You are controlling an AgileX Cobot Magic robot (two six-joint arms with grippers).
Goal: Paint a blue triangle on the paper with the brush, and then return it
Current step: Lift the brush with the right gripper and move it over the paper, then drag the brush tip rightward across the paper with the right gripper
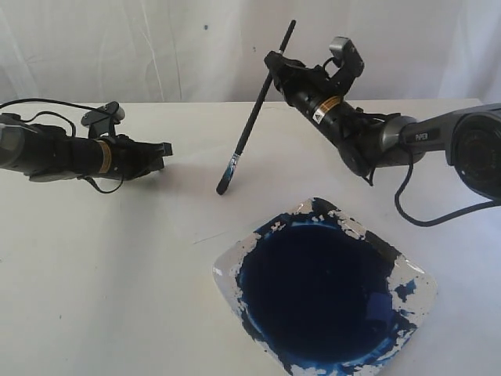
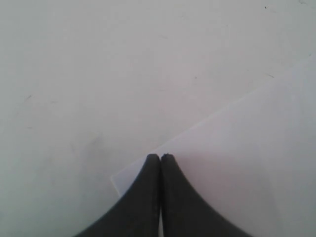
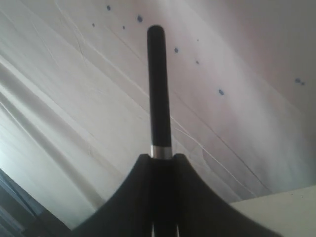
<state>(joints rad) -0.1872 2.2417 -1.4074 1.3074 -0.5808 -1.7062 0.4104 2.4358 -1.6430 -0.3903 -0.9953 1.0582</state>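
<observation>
My right pincer grips the brush high on its handle, slanted, so the blue tip below can meet the paper.

The white tabletop carries a square clear dish of dark-blue paint at its front right. Behind the dish and a little to its left, the long black-handled paintbrush stands tilted. Its bristles are down by the table surface and its handle end leans up to the right; whether the tip touches cannot be told. The black right gripper clamps the upper handle, high above the table. The black left gripper, jaws together, hangs low at the left, well apart from the paintbrush. Its tips lie over a corner of the thin white paper sheet, which lies flat on the tabletop. A pleated white curtain hangs behind the table.
</observation>
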